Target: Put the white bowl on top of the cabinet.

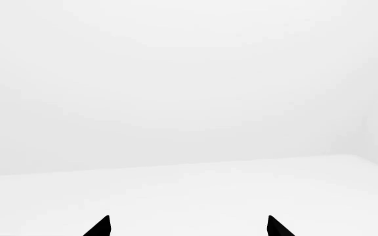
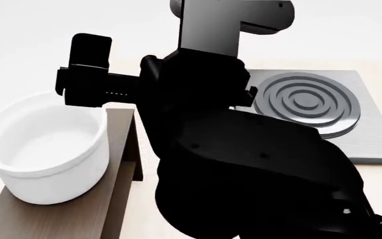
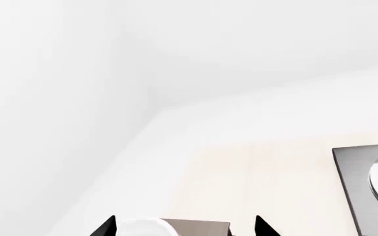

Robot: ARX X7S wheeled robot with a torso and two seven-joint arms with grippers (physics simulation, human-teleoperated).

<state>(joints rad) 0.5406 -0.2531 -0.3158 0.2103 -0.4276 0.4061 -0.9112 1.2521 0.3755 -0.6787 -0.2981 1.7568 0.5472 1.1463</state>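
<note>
At the counter's left edge, the white bowl [image 2: 45, 149] sits upright atop the cabinet [image 2: 78, 209]. The right gripper [image 3: 185, 227], jaws spread wide and empty, hangs just above and behind its rim. The left gripper [image 1: 189, 227], also wide, faces blank space.

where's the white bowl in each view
Head view: the bowl sits at lower left, on the cabinet.
Right wrist view: only a sliver of its rim shows at the bottom edge, between the end effector tips.
Left wrist view: not in it; only blank white surroundings.
Shared landmark: the stove plate, right of the bowl in the head view, is cut off at the right wrist view's right edge.
</note>
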